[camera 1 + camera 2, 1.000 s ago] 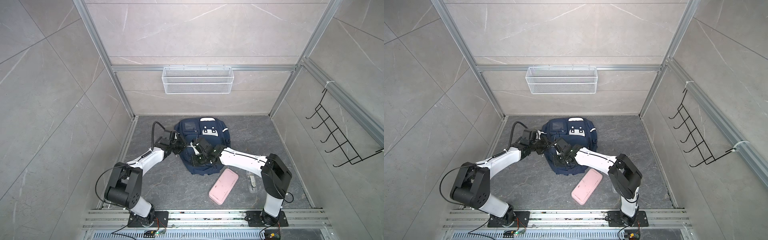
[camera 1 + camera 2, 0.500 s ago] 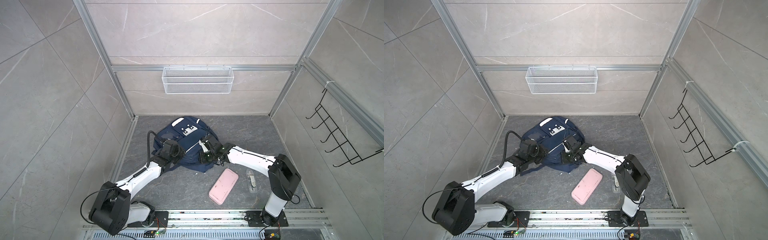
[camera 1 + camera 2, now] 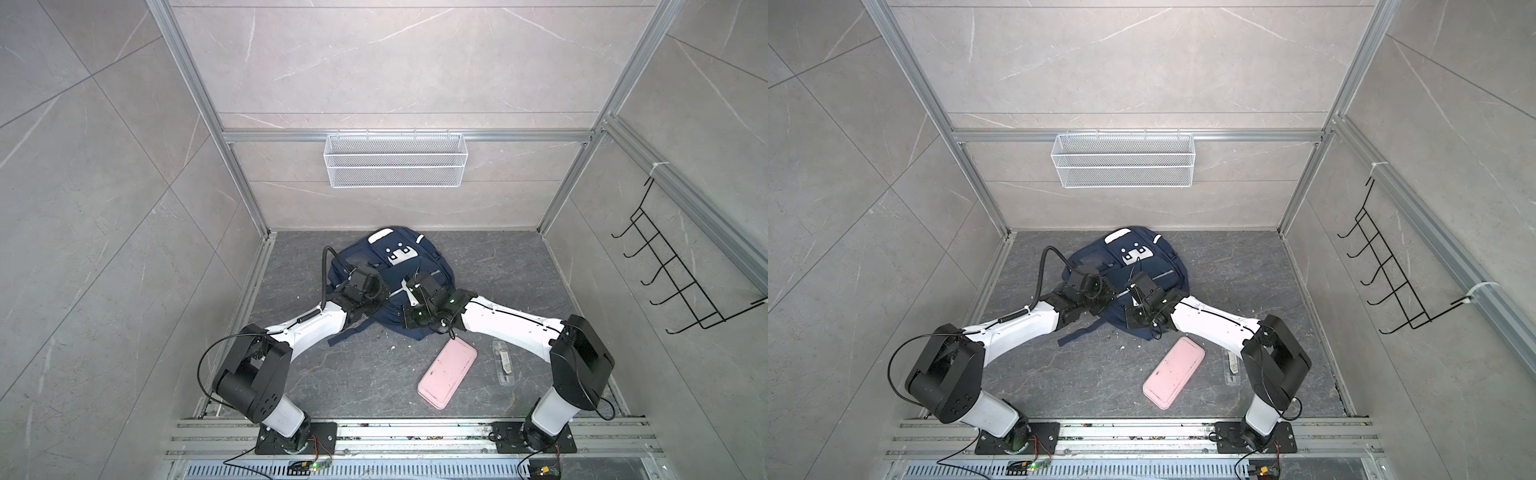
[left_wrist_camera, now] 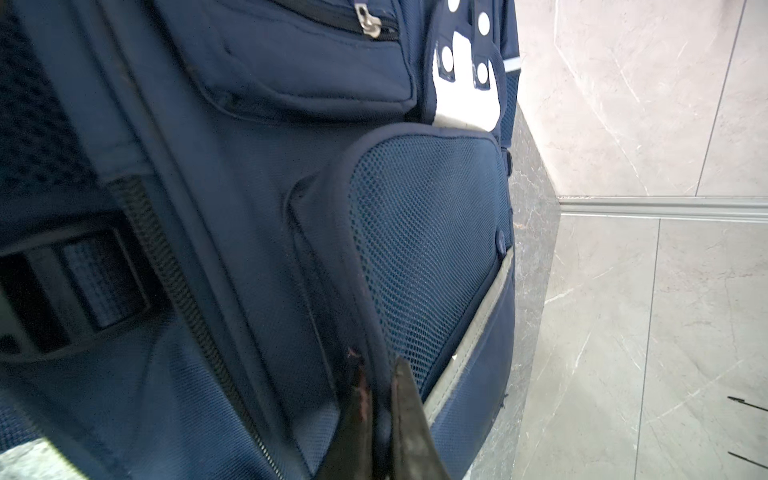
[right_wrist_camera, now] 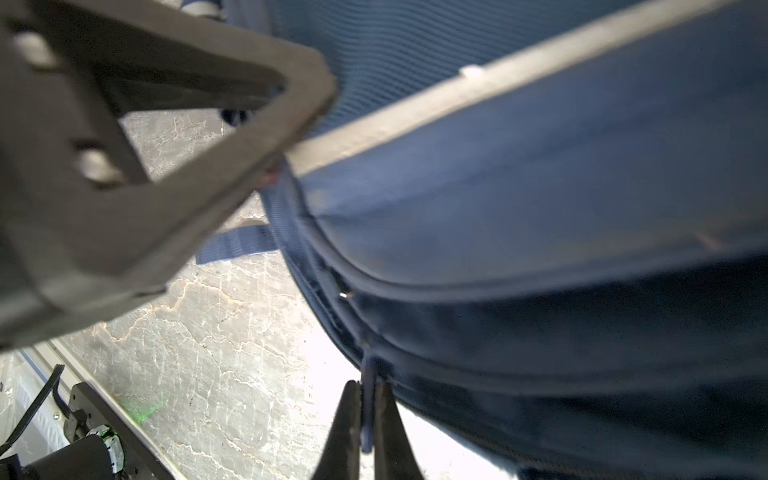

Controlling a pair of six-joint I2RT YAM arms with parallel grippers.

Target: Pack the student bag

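The student bag (image 3: 409, 249) (image 3: 1142, 245), a navy backpack with white patches and a silver stripe, lies on the dark floor near the back wall. Both grippers are on its near half. My left gripper (image 4: 380, 374) (image 3: 387, 296) is shut on the dark piped edge of the bag's mesh pocket (image 4: 428, 249), next to the silver stripe (image 4: 478, 328). A thin blue tab hangs from the bag's lower seam (image 5: 478, 291), and my right gripper (image 5: 368, 388) (image 3: 409, 322) is shut on it. The bag's inside is hidden.
A pink oblong case (image 3: 446, 372) (image 3: 1173, 372) lies on the floor in front of the bag, with a small clear packet (image 3: 503, 362) to its right. A white wire basket (image 3: 395, 160) hangs on the back wall. A black hook rack (image 3: 681, 274) is on the right wall.
The bag has shifted toward the back wall and a little to the right since half a second ago. Both arms moved with it, and both grippers stayed shut on it.
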